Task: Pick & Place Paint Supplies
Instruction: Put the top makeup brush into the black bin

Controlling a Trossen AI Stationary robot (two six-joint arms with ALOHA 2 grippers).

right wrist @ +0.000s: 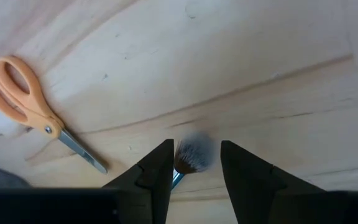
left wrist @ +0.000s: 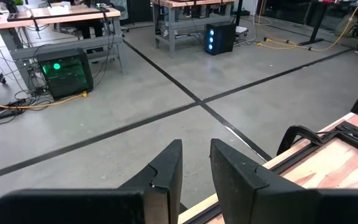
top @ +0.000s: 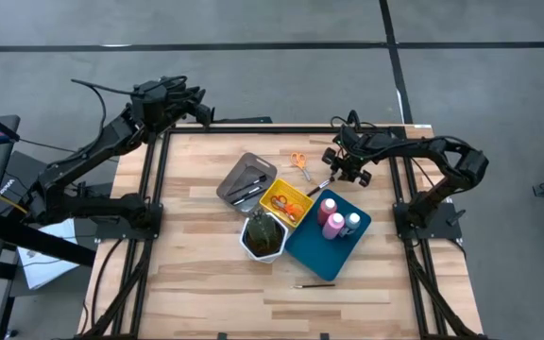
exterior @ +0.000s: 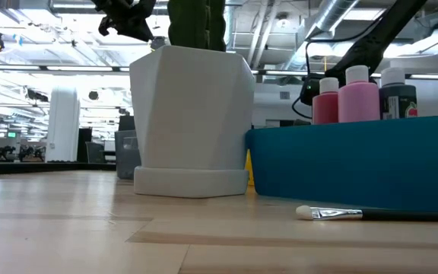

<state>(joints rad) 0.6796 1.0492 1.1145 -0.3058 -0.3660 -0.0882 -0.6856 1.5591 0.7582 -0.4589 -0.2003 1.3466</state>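
My right gripper [top: 341,172] is open, low over the table's far middle. A thin brush [top: 319,187] lies under it, and its greyish bristle end [right wrist: 191,155] shows blurred between the fingers. Orange-handled scissors [top: 300,165] lie flat on the table beside it and also show in the right wrist view [right wrist: 33,106]. Two pink bottles [top: 331,215] and a grey white-capped bottle [top: 352,223] stand in the blue tray [top: 317,253]. A second brush [top: 314,284] lies on the table near the front. My left gripper [top: 202,110] waits, open and empty, beyond the table's far left corner. My right gripper points down with one finger on either side of the brush's bristle end. The metal collar [right wrist: 178,178] behind the bristles runs close by one finger [right wrist: 157,171]. I cannot tell whether the finger touches it.
A grey tray [top: 234,175] holding dark brushes, a yellow tray [top: 274,195] and a white hexagonal pot [top: 263,238] with a green plant sit in a cluster at the table's middle. In the low view the pot [exterior: 188,114] and the blue tray [exterior: 356,164] hide what lies behind them.
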